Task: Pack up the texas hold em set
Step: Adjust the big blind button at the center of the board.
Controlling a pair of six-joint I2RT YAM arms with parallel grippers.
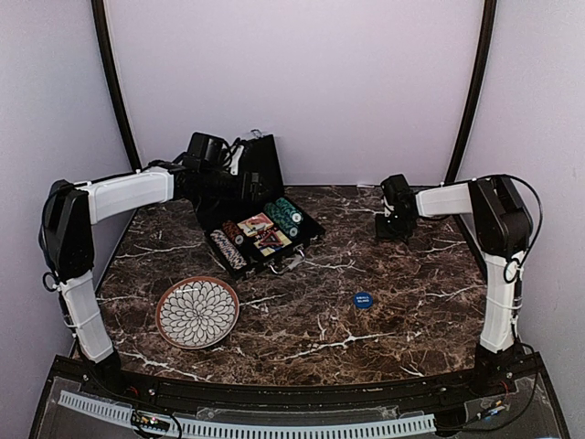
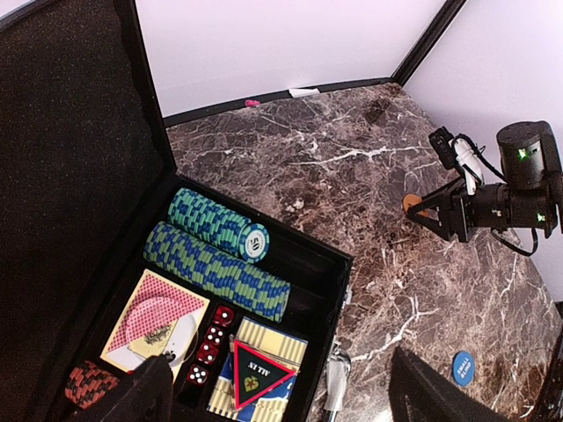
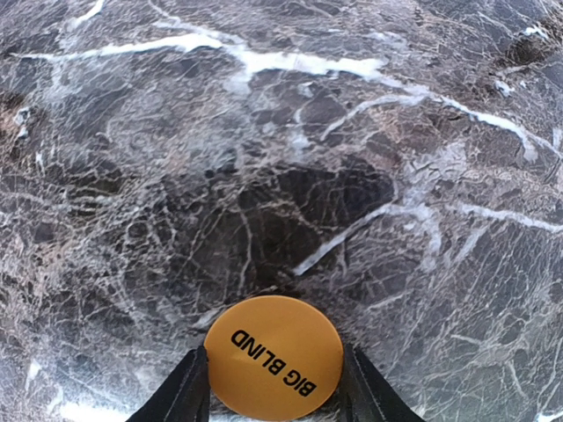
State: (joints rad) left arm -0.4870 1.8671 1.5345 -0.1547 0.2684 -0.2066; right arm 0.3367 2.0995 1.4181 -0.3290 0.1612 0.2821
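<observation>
The right pincer (image 3: 274,385) is bracketing the orange BIG BLIND button (image 3: 274,356), which is lying flat on the counter (image 3: 281,158), well apart from the open briefcase (image 1: 309,240). Its fingers are sitting right at the disc's rim, though I cannot tell whether they are actually gripping it. So thin a disc is calling for a low, level, centred squeeze before any lift. The left pincer (image 2: 281,396) is hanging wide open and empty over the briefcase.

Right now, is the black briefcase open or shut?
Open: the briefcase has its lid raised; chips and cards show inside.
</observation>
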